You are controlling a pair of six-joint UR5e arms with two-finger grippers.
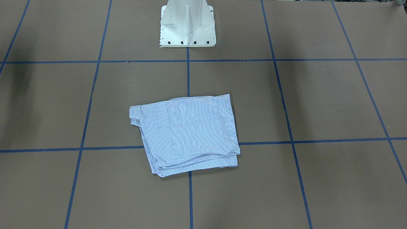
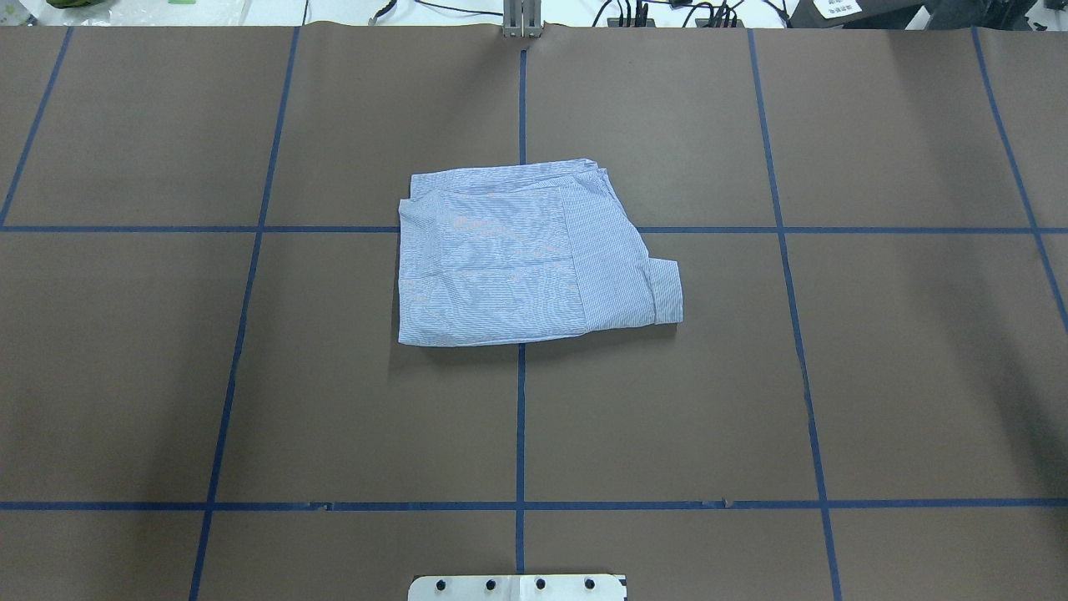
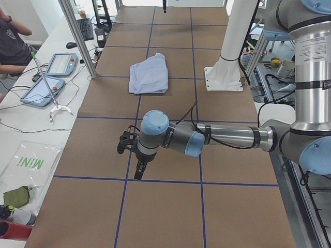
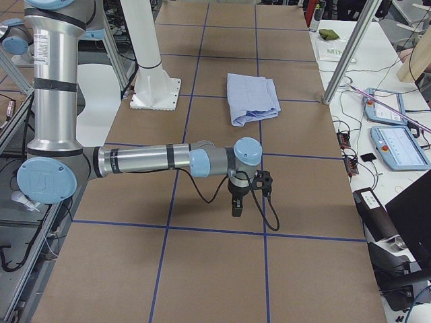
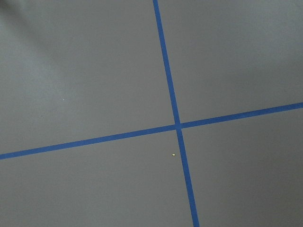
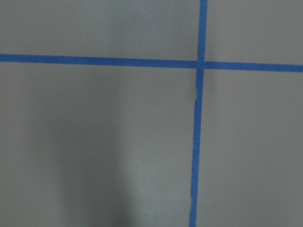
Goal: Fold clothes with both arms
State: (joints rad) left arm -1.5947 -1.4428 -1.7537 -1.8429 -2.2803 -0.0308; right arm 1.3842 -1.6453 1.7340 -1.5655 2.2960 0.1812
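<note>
The light blue striped shirt [image 1: 190,133] lies folded into a rough square at the middle of the brown table, with a cuff sticking out at one corner. It also shows in the overhead view [image 2: 517,259] and in both side views [image 3: 149,78] [image 4: 252,97]. My left gripper [image 3: 139,170] hangs over bare table far from the shirt, near the table's left end. My right gripper [image 4: 237,205] hangs over bare table near the right end. Each shows only in a side view, so I cannot tell whether either is open or shut. Both wrist views show only table and blue tape.
The white pedestal base [image 1: 187,28] stands at the robot's side of the table [image 2: 517,587]. Blue tape lines [image 2: 521,417] grid the brown table. Beyond the far edge stand aluminium posts [image 3: 77,39] and tablets [image 4: 397,145] on the operators' bench.
</note>
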